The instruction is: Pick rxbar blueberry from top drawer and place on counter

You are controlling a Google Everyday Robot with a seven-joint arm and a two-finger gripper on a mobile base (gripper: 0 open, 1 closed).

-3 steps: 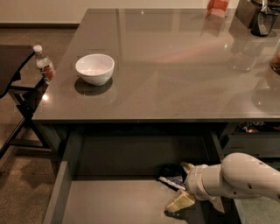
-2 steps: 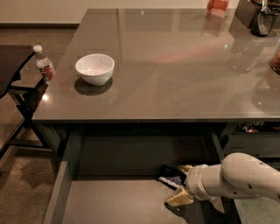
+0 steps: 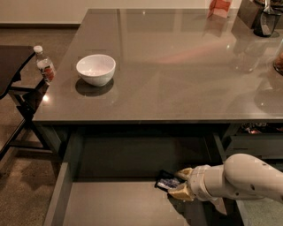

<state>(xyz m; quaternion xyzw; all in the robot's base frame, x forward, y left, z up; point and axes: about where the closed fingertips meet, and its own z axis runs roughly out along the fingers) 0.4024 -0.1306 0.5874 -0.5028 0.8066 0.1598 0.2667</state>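
We find one counter (image 3: pixel 177 66), glossy grey-brown, filling the far and middle part of the scene. Beneath its near edge one top drawer (image 3: pixel 115 203) stands pulled out toward us, its flat grey bottom largely bare.

We count one rxbar blueberry (image 3: pixel 166 182), a small dark-blue bar with pale lettering. It is in the drawer, toward the far right of the exposed bottom and just below the counter's near edge. It is not on the counter.

We count one arm (image 3: pixel 247 178), white and rounded, entering from the near right. Its single gripper (image 3: pixel 177 183) is inside the drawer at the bar's right end. We cannot tell whether it has closed on the bar or only sits against it, nor whether the bar rests on the drawer bottom or is raised off it.

On the counter we count one white bowl (image 3: pixel 96 69), upright, on the left side and well apart from the drawer's contents. At the far right of the counter we note one orange-red object (image 3: pixel 219 6), partly cut off, and one dark vessel (image 3: pixel 265 20) just to the right of it.

Left of the counter's edge we count one small water bottle (image 3: pixel 45 67), upright, with a white cap and a red label. It stands beside a dark frame (image 3: pixel 17 95), apart from the bowl.
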